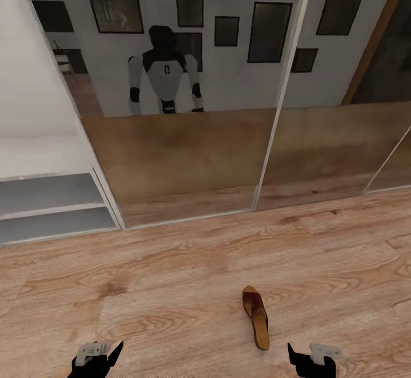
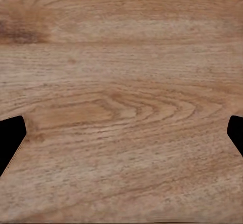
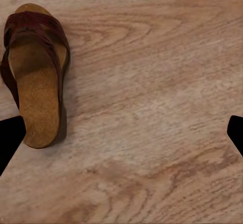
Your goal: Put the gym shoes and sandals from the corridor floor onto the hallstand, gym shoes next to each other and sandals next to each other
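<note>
One dark brown sandal point(image 1: 256, 316) lies on the wood-plank corridor floor point(image 1: 171, 286), toe strap pointing away from me. In the right wrist view the sandal point(image 3: 35, 77) sits beside one finger of my right gripper point(image 3: 121, 138), which hangs open above bare planks. My right gripper point(image 1: 308, 360) is low, just right of the sandal's heel. My left gripper point(image 1: 100, 358) is open over empty floor point(image 2: 121, 82), well left of the sandal. The pale hallstand point(image 1: 51, 195) with its two open shelves stands at the far left. The gym shoes and the other sandal are out of view.
Tall mirrored sliding doors point(image 1: 188, 138) with pale frames run across the far side and reflect the robot and the framed pictures on the wall behind it. Wide floor lies between me and the doors.
</note>
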